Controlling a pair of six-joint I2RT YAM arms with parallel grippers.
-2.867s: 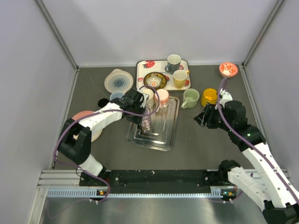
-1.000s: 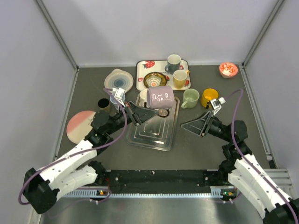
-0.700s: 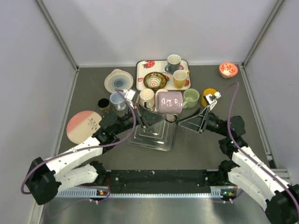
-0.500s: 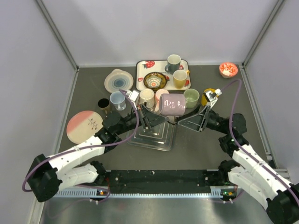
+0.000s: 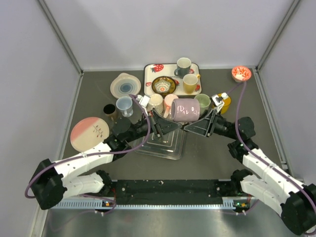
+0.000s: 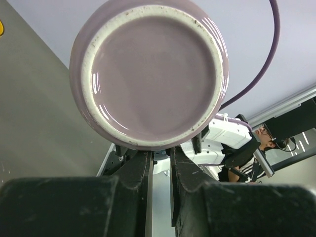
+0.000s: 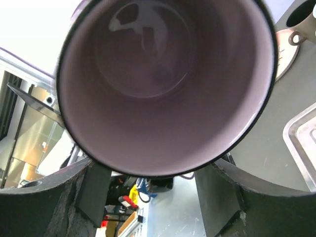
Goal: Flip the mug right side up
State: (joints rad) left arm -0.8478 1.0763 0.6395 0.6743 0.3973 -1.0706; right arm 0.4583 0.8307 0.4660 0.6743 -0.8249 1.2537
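Room: pale lilac walls (image 5: 163, 29) enclose three sides.
Surface: dark grey table (image 5: 212, 158) bearing a clear tray (image 5: 160, 145), with cups and plates toward the back.
Mug (image 5: 185, 109): purple, on its side in the air above the clear tray's far end, between both grippers.
Left gripper (image 6: 159, 163): jaws almost together, pinching the mug just below its base.
Right gripper (image 7: 153, 190): jaws spread wide, flanking the mug's open mouth; contact cannot be told.

The mug (image 7: 163, 84) opens toward the spread right hand (image 7: 155, 190).
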